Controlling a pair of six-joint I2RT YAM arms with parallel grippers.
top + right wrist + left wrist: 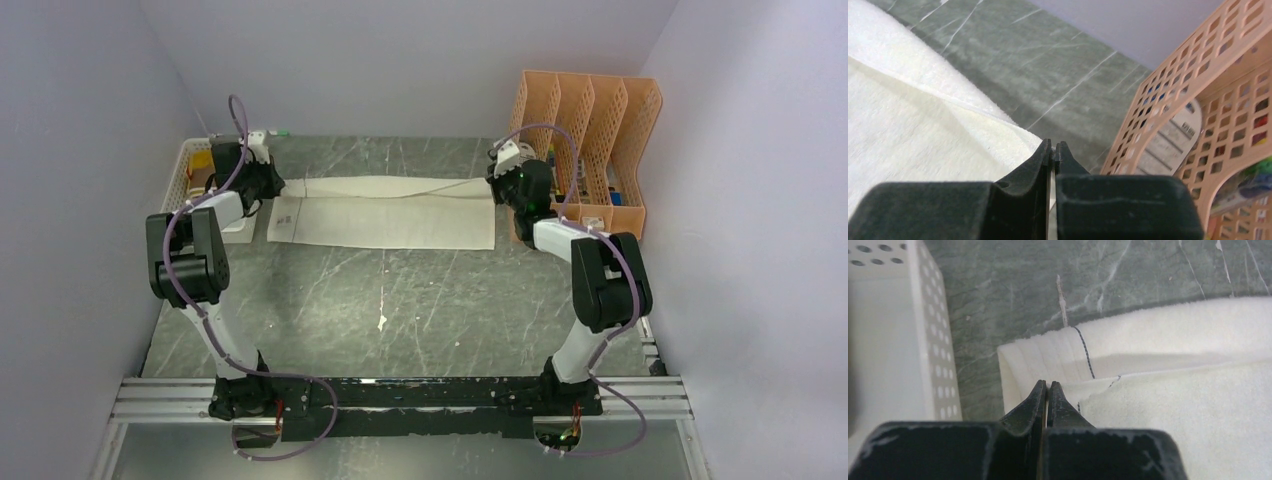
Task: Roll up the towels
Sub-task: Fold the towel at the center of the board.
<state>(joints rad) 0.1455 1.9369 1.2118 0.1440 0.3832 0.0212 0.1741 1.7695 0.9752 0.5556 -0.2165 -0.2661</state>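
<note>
The cream-white towel (385, 220) lies spread flat across the far half of the table, and its far edge is turned over into a narrow fold. My left gripper (268, 188) is at the towel's far left corner. In the left wrist view it (1047, 385) is shut, with the towel (1173, 405) pinched at its tips. My right gripper (497, 185) is at the far right corner. In the right wrist view it (1053, 145) is shut on the towel's edge (908, 125). The mustard-yellow and brown towel is in the white basket at the far left.
A white perforated basket (190, 165) stands at the far left, close beside my left gripper, and shows in the left wrist view (893, 340). An orange mesh file rack (590, 130) stands at the far right, just behind my right gripper (1208, 100). Grey walls enclose the table.
</note>
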